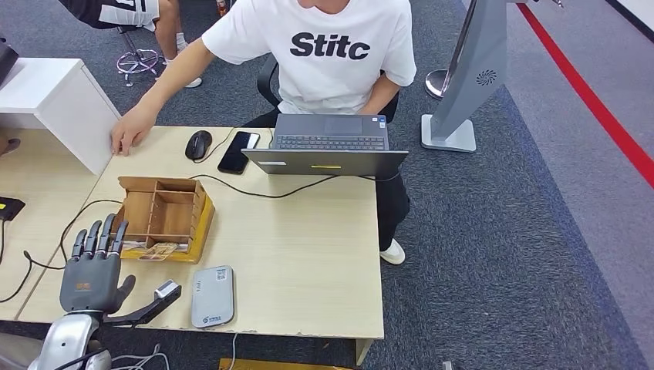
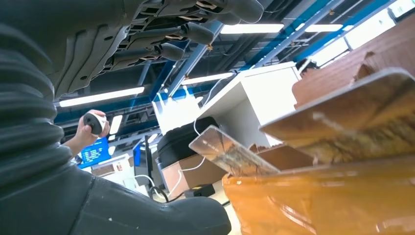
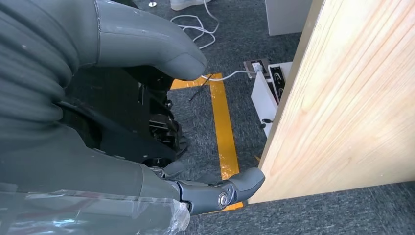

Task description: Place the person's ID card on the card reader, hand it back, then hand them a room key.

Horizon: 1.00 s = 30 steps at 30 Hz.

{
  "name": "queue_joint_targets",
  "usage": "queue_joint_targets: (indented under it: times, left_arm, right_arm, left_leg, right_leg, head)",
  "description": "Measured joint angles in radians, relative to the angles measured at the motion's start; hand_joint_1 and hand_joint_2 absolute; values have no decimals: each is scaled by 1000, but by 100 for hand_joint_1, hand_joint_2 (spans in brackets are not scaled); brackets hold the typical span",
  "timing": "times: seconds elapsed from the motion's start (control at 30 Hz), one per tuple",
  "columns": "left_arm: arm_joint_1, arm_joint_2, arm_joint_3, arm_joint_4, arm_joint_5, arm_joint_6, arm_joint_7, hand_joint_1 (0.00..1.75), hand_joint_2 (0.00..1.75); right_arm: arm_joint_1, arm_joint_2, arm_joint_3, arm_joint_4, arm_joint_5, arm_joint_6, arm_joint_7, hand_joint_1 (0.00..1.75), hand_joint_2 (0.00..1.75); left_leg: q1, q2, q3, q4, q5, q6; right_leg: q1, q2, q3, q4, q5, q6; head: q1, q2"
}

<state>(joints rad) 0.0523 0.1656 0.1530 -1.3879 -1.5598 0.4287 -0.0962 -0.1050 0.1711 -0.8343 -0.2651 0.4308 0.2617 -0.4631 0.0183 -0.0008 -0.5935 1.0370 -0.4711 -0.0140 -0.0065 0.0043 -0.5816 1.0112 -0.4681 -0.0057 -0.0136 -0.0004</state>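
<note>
Left robot hand (image 1: 91, 271) is raised upright near the surface (image 1: 308, 254) edge, fingers spread, holding nothing, just beside the cardboard box (image 1: 163, 217) with cards. Right robot hand (image 3: 122, 98) hangs below the surface edge, empty, fingers loosely apart. Grey rounded reader (image 1: 213, 296) lies near the front edge. Person (image 1: 324, 54) sits opposite behind a laptop (image 1: 328, 146).

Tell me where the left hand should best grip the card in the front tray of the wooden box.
Probably its raised end: the card leans tilted above the tray rim, so the left hand could pinch both faces, coming from the robot's side, as the wooden box stands behind.
</note>
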Motion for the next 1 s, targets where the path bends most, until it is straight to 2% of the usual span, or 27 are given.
queue_joint_targets:
  times: [0.27, 0.57, 1.0]
  left_arm:
    - [-27, -5, -3, 9, 0, -5, 2, 0, 175]
    - [-54, -6, -55, 59, 0, -26, 14, 0, 175]
    - [-80, -36, -107, 111, 0, -41, -26, 0, 175]
  right_arm:
    - [-2, 4, 0, 0, 7, 0, 2, 0, 175]
    - [-7, 8, 0, 0, 10, 2, 4, 0, 175]
    - [-10, 11, 0, 0, 12, 2, 5, 0, 175]
  left_leg:
    - [0, 0, 0, 0, 0, 0]
    - [0, 0, 0, 0, 0, 0]
    - [0, 0, 0, 0, 0, 0]
  right_leg:
    - [0, 0, 0, 0, 0, 0]
    - [0, 0, 0, 0, 0, 0]
    - [0, 0, 0, 0, 0, 0]
  head:
    - [0, 0]
    - [0, 0]
    - [0, 0]
